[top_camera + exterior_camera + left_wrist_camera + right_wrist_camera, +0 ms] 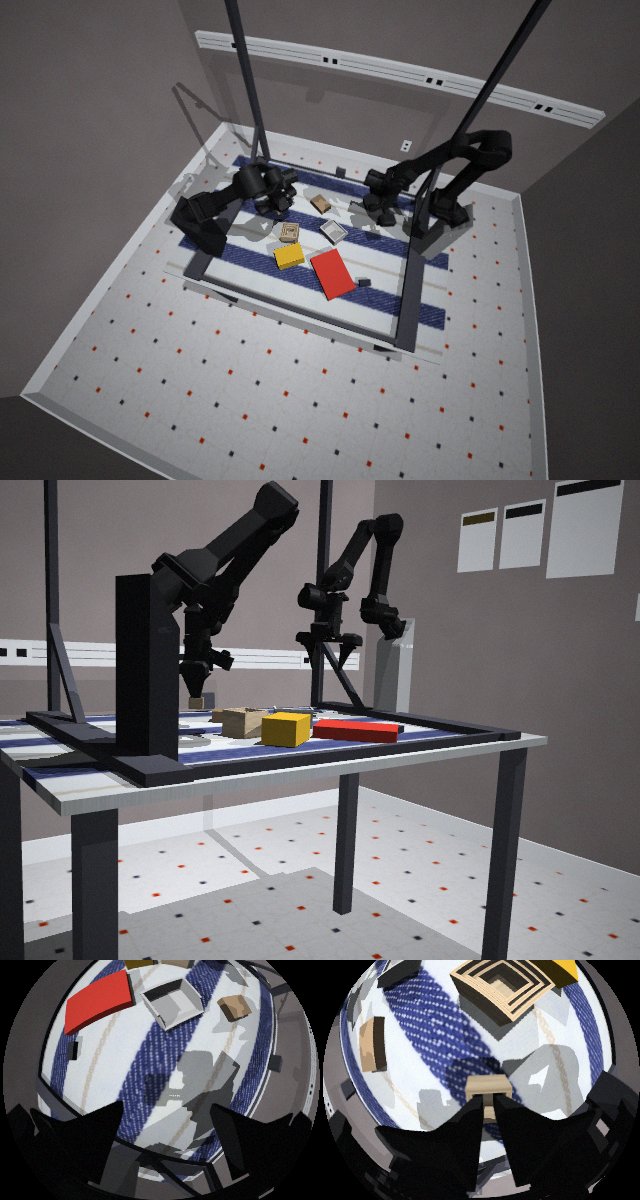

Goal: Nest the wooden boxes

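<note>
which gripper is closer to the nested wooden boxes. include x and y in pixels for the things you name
The right. The right gripper (279, 210) (195, 697) (487, 1096) is just off the nested wooden boxes (289, 232) (241, 724) (175, 962) (482, 1001); the left gripper (378, 211) (326, 667) (168, 1108) hangs higher and farther away, past the grey open box (333, 232) (293, 710) (175, 1007) (402, 974).
</note>
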`<control>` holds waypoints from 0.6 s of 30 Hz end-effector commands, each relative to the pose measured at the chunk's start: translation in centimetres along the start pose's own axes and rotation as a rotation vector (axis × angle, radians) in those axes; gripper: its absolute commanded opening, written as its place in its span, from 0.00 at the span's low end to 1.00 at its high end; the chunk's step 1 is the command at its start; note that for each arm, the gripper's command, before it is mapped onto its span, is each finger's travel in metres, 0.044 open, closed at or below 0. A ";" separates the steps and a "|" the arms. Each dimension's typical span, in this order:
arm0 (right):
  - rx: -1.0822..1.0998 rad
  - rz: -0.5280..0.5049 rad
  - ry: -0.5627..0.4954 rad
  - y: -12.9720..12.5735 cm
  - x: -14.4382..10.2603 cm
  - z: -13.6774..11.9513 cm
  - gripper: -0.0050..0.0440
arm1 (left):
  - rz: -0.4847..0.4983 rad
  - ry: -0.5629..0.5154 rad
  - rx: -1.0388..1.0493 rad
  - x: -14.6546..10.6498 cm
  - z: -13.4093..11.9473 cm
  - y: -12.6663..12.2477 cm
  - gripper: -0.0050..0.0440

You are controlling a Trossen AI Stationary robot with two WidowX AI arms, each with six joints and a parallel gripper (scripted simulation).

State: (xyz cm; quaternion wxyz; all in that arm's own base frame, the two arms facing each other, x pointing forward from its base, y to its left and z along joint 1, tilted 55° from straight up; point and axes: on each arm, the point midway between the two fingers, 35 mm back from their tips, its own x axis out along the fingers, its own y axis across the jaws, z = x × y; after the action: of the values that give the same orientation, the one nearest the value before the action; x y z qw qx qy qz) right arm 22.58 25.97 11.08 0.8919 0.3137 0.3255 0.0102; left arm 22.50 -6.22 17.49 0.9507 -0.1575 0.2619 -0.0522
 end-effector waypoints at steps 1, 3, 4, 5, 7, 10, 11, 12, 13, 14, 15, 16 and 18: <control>0.013 0.015 -0.005 0.4 -0.7 0.5 0.34 | -0.012 -0.023 -0.006 -0.5 0.7 -0.3 0.92; 0.016 0.020 -0.003 0.6 -0.6 1.1 0.34 | -0.012 -0.023 -0.006 -0.5 0.7 -0.3 0.92; 0.016 0.020 -0.002 0.7 -0.6 1.5 0.34 | -0.012 -0.023 -0.006 -0.5 0.7 -0.3 0.92; 0.016 0.019 -0.001 0.7 -0.7 2.0 0.34 | -0.012 -0.023 -0.006 -0.5 0.7 -0.3 0.92; 0.016 0.017 0.000 0.5 -1.0 3.1 0.34 | -0.012 -0.023 -0.006 -0.5 0.7 -0.3 0.92; 0.016 0.015 0.000 0.3 -1.4 4.8 0.34 | -0.012 -0.023 -0.006 -0.5 0.7 -0.3 0.92; 0.016 0.015 0.000 0.2 -1.6 5.3 0.34 | -0.012 -0.023 -0.006 -0.5 0.7 -0.3 0.92; 0.015 0.015 0.000 0.1 -1.8 5.9 0.34 | -0.012 -0.023 -0.006 -0.5 0.7 -0.3 0.92; 0.015 0.014 0.000 0.0 -2.0 6.4 0.34 | -0.012 -0.023 -0.006 -0.5 0.7 -0.3 0.92; 0.015 0.015 -0.001 -0.1 -2.2 6.9 0.34 | -0.012 -0.023 -0.006 -0.5 0.7 -0.3 0.92; 0.014 0.015 -0.001 -0.2 -2.4 7.5 0.34 | -0.012 -0.023 -0.006 -0.5 0.7 -0.3 0.92; 0.014 0.015 -0.001 -0.2 -2.4 7.5 0.34 | -0.012 -0.023 -0.006 -0.5 0.7 -0.3 0.92; 0.014 0.015 -0.002 -0.3 -2.6 8.0 0.34 | -0.012 -0.023 -0.006 -0.5 0.7 -0.3 0.92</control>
State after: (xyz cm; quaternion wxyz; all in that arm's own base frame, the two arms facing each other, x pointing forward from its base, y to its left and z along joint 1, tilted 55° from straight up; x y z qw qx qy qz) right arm 24.99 21.43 15.64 0.8916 0.3152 0.3251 0.0064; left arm 22.50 -6.22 17.49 0.9507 -0.1575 0.2619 -0.0522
